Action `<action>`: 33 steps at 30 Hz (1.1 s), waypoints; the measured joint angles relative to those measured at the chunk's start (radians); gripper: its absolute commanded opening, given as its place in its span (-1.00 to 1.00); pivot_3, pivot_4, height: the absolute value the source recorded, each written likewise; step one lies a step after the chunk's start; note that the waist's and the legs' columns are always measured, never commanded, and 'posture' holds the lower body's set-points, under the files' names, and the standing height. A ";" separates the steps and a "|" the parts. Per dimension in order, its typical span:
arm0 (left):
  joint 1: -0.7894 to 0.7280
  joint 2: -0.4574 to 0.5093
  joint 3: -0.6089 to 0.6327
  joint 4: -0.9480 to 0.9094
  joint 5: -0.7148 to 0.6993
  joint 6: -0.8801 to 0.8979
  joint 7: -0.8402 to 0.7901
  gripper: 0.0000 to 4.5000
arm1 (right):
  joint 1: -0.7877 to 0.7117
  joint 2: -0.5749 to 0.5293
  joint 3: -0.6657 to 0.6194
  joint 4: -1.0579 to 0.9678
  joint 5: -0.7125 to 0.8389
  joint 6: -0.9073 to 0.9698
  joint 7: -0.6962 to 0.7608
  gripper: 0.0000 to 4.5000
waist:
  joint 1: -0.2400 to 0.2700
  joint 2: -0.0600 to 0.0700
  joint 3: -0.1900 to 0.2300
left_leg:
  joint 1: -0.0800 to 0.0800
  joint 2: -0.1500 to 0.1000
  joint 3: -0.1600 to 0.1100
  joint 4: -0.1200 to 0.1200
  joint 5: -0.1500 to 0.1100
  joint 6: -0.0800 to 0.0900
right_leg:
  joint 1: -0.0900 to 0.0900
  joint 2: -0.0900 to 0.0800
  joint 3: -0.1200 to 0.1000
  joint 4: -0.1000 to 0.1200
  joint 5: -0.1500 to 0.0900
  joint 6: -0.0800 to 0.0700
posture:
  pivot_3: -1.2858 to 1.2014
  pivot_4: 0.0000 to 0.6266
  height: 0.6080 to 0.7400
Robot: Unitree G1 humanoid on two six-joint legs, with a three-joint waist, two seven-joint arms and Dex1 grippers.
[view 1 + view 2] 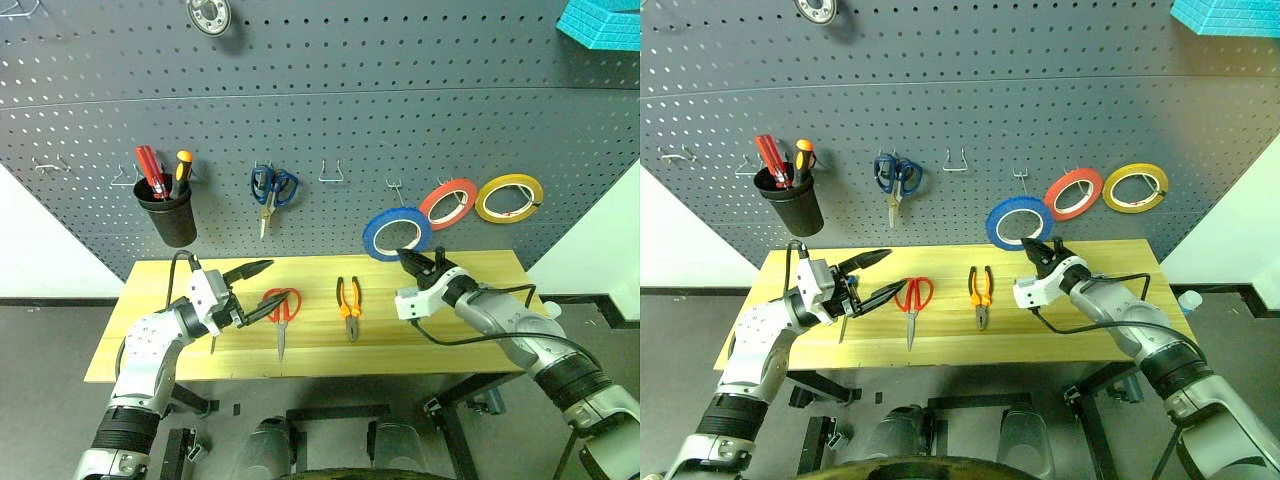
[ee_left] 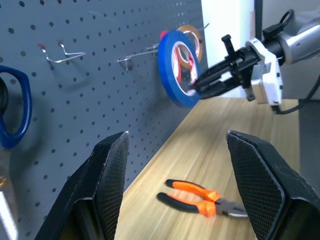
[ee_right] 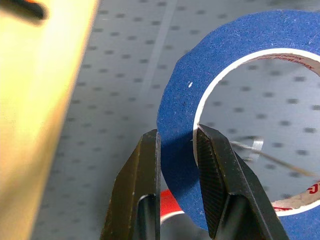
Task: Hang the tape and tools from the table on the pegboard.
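Tape-hanging is the step in hand: the right gripper (image 1: 412, 262) pinches the blue tape roll (image 1: 395, 233) by its band, upright against the pegboard (image 1: 330, 120), its hole facing an empty hook (image 2: 142, 54) just beyond the gripper. Next the ring must be threaded over that hook. The left gripper (image 1: 258, 290) stands spread, empty, above the desk (image 1: 440, 340).

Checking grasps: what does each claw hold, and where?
Right claw pinches the blue tape across its band, near the bottom. Left claw is open, empty.
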State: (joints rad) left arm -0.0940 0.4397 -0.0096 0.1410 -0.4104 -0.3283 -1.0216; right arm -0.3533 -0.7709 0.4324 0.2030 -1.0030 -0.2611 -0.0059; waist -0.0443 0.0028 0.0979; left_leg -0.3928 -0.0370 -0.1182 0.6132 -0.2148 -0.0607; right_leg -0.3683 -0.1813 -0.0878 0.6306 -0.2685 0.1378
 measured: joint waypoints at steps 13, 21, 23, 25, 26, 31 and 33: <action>0.000 -0.036 0.069 0.002 -0.092 0.106 0.001 0.44 | -0.134 0.011 -0.015 0.121 0.029 -0.019 0.093 -0.70 | -0.001 0.000 0.000 | 0.000 0.000 0.000 0.000 0.000 0.000 | 0.000 0.000 0.000 0.000 0.000 0.000 | -0.02 -0.88 1.00; 0.001 -0.057 0.074 0.002 -0.093 0.125 0.000 0.44 | -0.206 0.052 0.023 0.302 0.071 -0.082 0.151 -0.12 | -0.002 0.000 0.000 | 0.000 0.000 0.000 -0.001 0.000 0.000 | 0.000 0.000 0.000 -0.001 0.001 -0.001 | -0.02 -0.88 1.00; 0.005 -0.057 0.077 0.002 -0.093 0.126 0.000 0.44 | -0.206 0.055 0.023 0.317 0.085 -0.082 0.151 0.18 | -0.001 0.000 0.000 | 0.000 0.000 0.000 -0.001 0.000 0.000 | 0.000 0.000 0.000 -0.001 0.001 -0.001 | -0.02 -0.88 1.00; 0.009 -0.057 0.081 0.002 -0.093 0.127 0.000 0.44 | -0.208 0.055 0.023 0.320 0.088 -0.082 0.144 0.47 | -0.001 0.000 0.000 | 0.000 0.000 0.000 -0.001 0.000 0.000 | 0.000 0.000 0.000 0.000 0.001 -0.001 | -0.01 -0.87 1.00; 0.012 -0.057 0.083 0.002 -0.094 0.129 0.000 0.44 | -0.208 0.054 0.022 0.318 0.085 -0.082 0.130 0.64 | -0.001 0.000 0.000 | 0.000 0.000 0.000 -0.001 0.000 0.000 | 0.000 0.000 0.000 0.000 0.001 -0.001 | -0.01 -0.87 1.00; 0.032 -0.057 0.094 0.009 -0.099 0.145 0.001 0.44 | -0.117 0.019 0.003 0.157 0.110 -0.133 0.085 0.94 | 0.001 -0.001 0.000 | 0.000 0.001 0.000 -0.002 0.000 0.000 | -0.001 0.001 0.001 -0.001 0.000 0.000 | -0.03 -0.84 1.00; 0.037 -0.055 0.102 0.027 -0.084 0.144 0.012 0.44 | -0.039 0.028 0.007 0.092 0.176 -0.160 0.151 0.94 | 0.002 -0.001 0.000 | 0.000 0.001 0.000 -0.002 0.000 0.001 | 0.000 0.001 0.001 -0.001 0.000 0.001 | -0.03 -0.84 1.00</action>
State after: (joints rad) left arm -0.0572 0.3848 0.0928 0.1676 -0.4946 -0.1839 -1.0098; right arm -0.3921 -0.7425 0.4394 0.2951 -0.8273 -0.4207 0.1453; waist -0.0424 0.0019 0.0979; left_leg -0.3927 -0.0364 -0.1178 0.6113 -0.2151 -0.0601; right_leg -0.3687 -0.1805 -0.0872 0.6298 -0.2686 0.1387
